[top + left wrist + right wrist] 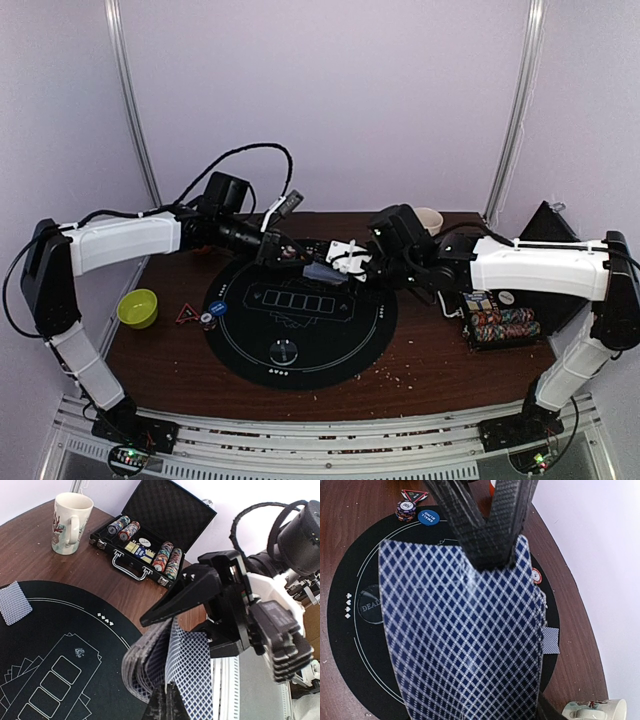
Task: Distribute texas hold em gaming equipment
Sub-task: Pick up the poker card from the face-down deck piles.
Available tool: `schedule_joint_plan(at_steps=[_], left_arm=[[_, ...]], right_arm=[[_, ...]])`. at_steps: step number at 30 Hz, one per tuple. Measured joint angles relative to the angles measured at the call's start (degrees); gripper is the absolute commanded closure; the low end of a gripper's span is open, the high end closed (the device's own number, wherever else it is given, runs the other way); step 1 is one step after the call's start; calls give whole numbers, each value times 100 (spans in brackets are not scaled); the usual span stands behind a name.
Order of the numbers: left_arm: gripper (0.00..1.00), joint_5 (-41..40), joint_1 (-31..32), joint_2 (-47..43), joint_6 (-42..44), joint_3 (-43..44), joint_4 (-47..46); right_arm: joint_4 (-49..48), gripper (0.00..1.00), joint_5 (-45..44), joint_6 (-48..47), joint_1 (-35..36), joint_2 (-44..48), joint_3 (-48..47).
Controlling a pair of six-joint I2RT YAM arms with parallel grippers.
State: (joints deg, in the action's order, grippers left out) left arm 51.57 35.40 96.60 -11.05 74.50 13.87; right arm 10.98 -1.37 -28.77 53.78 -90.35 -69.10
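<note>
Nearest the arm bases, a dark wooden table (440, 370) is carrying a round black mat (300, 340) printed with card outlines. To the left of the mat a yellow-green bowl (137, 307) is sitting on the wood. A red triangle (186, 315) is lying between the bowl and the mat. Just beside the triangle, on the mat's left edge, a short stack of striped chips (406, 509) is resting next to a blue disc (427, 516). Above the far half of the mat the two arms are meeting. The right claw (492, 555) is clamping a fanned deck of cards (145, 665) from above, its patterned backs bowing outward. The left claw (165, 697) is standing fully closed, its fingertips pinching the lower edge of the front card (192, 670) of that fan. The deck is hanging clear of the mat, between the two claws. A single striped chip (536, 575) is lying at the mat's far rim. A lone card (14, 602) is lying face down on the mat near that rim, well apart from the deck. To the right of the mat an open black case (150, 510) is lying on the table. Rows of striped chips (167, 560) are standing on edge in its compartments, with small boxes between them. Near the far edge, a pale patterned mug (70, 522) is standing upright.
</note>
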Motion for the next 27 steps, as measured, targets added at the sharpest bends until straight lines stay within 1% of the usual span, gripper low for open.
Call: schedule_joint_plan(at_steps=[10,15,20,24,27], left_arm=[[100,162,-76,-127,-22,-116,-50],[100,229,-271,-247,-160,-334,-229],[100,221,-595,-710,-546,-752,-562],[100,127,-750,-1307,-999,-1211,-909],[100,-92,-876,-1799,-1458,-1639,-1071]], right_arm=[[-66,53,-98,7,-20,2,109],[-76,53,-98,2,-44,9,116],[-87,53,-98,15,-105,13,125],[-133,53,-96,24,-142,20,166],[-133,53,-94,26,-153,22,177]])
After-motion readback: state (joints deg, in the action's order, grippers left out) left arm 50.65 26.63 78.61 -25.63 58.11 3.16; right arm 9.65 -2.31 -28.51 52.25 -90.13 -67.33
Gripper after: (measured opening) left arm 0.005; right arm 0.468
